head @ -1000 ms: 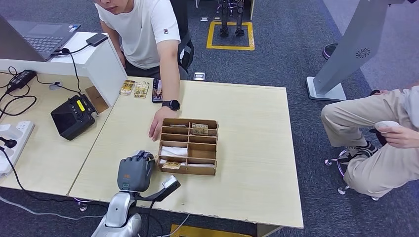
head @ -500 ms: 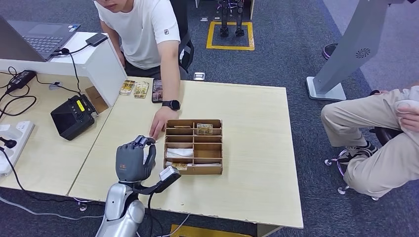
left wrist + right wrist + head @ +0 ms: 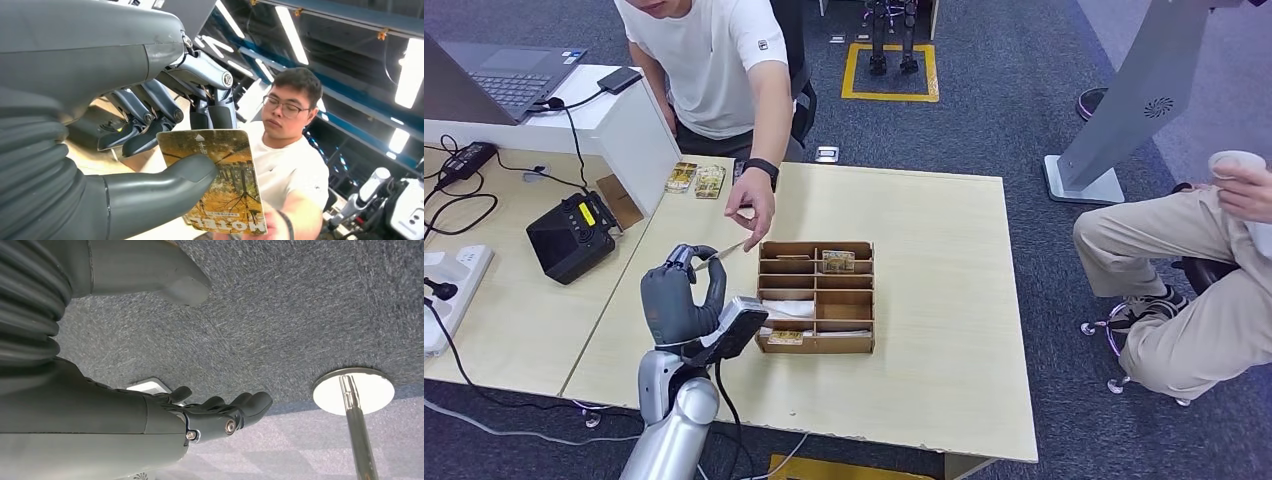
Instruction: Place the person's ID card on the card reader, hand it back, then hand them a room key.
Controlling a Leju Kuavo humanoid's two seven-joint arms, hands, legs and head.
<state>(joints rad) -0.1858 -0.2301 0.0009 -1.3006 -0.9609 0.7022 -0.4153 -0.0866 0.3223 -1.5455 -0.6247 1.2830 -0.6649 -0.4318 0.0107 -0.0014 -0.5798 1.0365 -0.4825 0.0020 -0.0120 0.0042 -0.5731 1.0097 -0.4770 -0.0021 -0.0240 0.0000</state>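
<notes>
With the left hand (image 3: 682, 300) pinching the motel key card (image 3: 220, 182) as the person's hand (image 3: 752, 208) reaches in, and the right hand (image 3: 220, 412) hanging empty with fingers loose, a mistimed release could drop it onto the table (image 3: 944, 290) near the wooden organizer (image 3: 816, 297).

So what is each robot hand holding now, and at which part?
The left robot hand pinches the room key card near one end, thumb on its face; the person's hand grips the other end. The right robot hand holds nothing.

Two persons (image 3: 714, 60) (image 3: 1194, 270); one wooden compartment tray (image 3: 816, 296); one laptop (image 3: 499, 75); two cards (image 3: 696, 179) lying at table edge.
</notes>
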